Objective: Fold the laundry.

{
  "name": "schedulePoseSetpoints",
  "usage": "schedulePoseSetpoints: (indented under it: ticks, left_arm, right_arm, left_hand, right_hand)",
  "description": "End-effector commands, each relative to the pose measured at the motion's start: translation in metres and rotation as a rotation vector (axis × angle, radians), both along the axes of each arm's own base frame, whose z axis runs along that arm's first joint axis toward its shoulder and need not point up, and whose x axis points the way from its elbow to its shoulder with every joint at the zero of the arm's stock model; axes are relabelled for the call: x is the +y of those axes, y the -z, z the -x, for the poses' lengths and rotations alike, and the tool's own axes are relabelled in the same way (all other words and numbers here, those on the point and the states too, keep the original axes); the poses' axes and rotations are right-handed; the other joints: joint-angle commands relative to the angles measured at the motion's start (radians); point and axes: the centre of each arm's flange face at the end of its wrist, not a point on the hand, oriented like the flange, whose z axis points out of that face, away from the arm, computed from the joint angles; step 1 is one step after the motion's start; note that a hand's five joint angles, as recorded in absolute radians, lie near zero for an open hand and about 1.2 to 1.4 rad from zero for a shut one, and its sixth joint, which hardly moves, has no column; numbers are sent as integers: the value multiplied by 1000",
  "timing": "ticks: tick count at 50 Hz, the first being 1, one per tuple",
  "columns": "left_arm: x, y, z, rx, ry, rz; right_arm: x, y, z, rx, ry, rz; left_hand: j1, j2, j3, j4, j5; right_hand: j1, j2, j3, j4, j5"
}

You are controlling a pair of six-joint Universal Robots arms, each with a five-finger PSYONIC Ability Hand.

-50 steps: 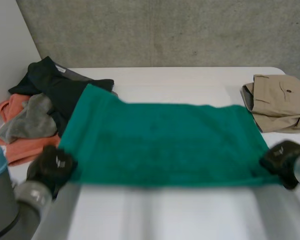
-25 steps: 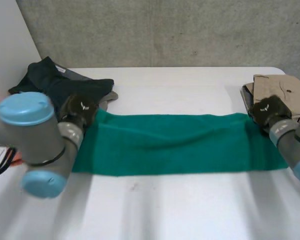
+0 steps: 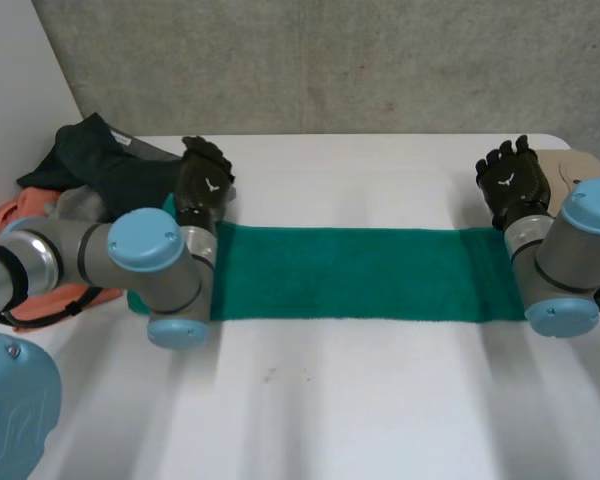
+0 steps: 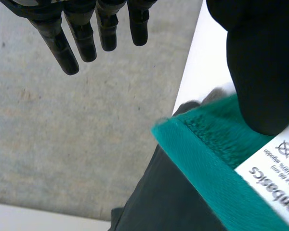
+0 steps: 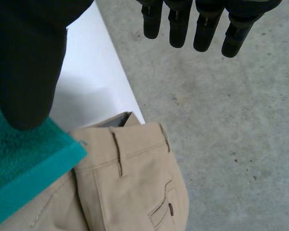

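- Left hand (image 3: 202, 180) just past the far left corner of the teal green terry towel (image 3: 350, 272); fingers (image 4: 82, 33) straight and spread well away from the thumb, clasping nothing
- Seen from the left wrist, thumb in front of the towel's stitched corner and its white care label (image 4: 274, 180); contact hard to judge; label cut off at the frame edge, print only partly legible
- Right hand (image 3: 513, 180) just beyond the far right corner, fingers (image 5: 204, 26) straight, apart from the thumb, empty; thumb over the towel's corner in the right wrist view, touching or not unclear
- Towel flat on the white table (image 3: 380, 400) as a long narrow band running between the two arms; left end hidden behind the left arm's grey joint and light-blue cap, right end tucked behind the right arm
- Folded beige cotton trousers (image 5: 130, 183) right by the right corner, towel edge lying over them; mostly covered by the right hand and arm in the head view
- Crumpled black garment (image 3: 110, 165) beside the left corner, heaped with an orange garment (image 3: 15, 215) and a grey garment (image 3: 75, 205), all partly hidden by the left arm
- Half a second ago, both hands down on the far corners; now lifted clear and opened
- A second ago, towel spread wide with the hands at its near corners; now much narrower front to back
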Motion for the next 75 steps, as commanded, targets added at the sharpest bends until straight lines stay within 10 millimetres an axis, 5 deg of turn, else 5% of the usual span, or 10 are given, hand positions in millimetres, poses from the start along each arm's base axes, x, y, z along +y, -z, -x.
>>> schedulePoseSetpoints:
  ticks: [1,11,19,32,35,49,53,55,57,75]
  left_arm:
    - [37,-18,3,4,50,-23]
    - [88,-41,-26,94,68,-100]
    - [104,-41,-32,257,93,-187]
    - [106,-38,-31,269,97,-202]
    - [107,-39,-31,269,99,-200]
    - [115,-49,-36,279,102,-185]
    - [115,-49,-36,280,102,-187]
    - [116,-49,-37,280,100,-188]
    - [116,-48,-37,278,100,-191]
    - [118,-46,-38,275,100,-199]
  right_arm:
    - [37,-38,13,-165,15,-84]
    - [94,-28,60,-300,20,-552]
    - [91,-15,73,-328,15,-568]
    - [72,15,78,-311,37,-535]
    - [70,16,81,-311,53,-533]
    - [59,-2,157,-314,227,-461]
    - [67,2,150,-292,133,-505]
    - [72,4,144,-306,81,-532]
    - [74,5,141,-314,59,-541]
    - [71,17,135,-302,-13,-550]
  left_hand:
    - [-15,-31,-35,-27,-43]
    - [-12,-28,-32,-24,-40]
    - [-7,-23,-26,-18,-34]
    - [-4,-20,-23,-16,-31]
    - [-4,-20,-23,-16,-31]
    - [-7,-23,-26,-18,-34]
    - [-7,-23,-26,-18,-34]
    - [-9,-26,-29,-21,-37]
    - [-7,-23,-26,-18,-34]
    - [-7,-23,-26,-18,-34]
  right_hand:
    - [-52,-40,-43,-49,-46]
    - [85,97,93,87,90]
    - [258,270,267,261,263]
    - [572,584,581,574,577]
    - [1168,1180,1177,1171,1174]
    - [1170,1182,1179,1173,1176]
    - [1148,1160,1157,1150,1153]
    - [654,666,662,656,659]
    - [412,423,420,414,417]
    - [443,455,452,446,448]
